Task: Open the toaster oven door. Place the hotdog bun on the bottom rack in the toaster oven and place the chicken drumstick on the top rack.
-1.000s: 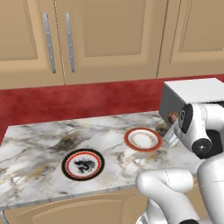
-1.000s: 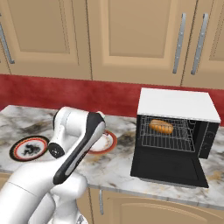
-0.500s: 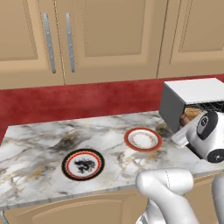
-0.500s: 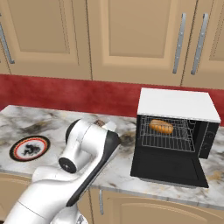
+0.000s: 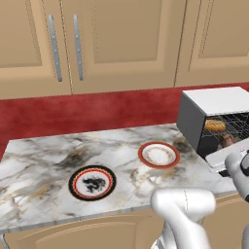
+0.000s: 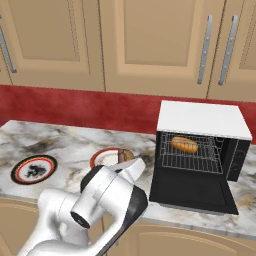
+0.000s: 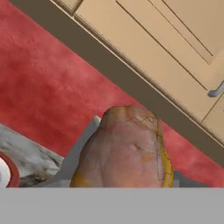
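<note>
A: Since the drumstick (image 7: 127, 148) is lumpy, glazed and probably slick, how should it be held?
B: Light, firm meat; take the thick middle. Hand view: the pincer (image 6: 128, 163) looks clamped on it, a grey finger (image 7: 76, 157) against each flank.
A: What does the right base view add?
B: The oven (image 6: 202, 120) off to the pincer's right, door (image 6: 192, 192) down, bun (image 6: 184, 145) on a rack; which rack, I cannot tell.
</note>
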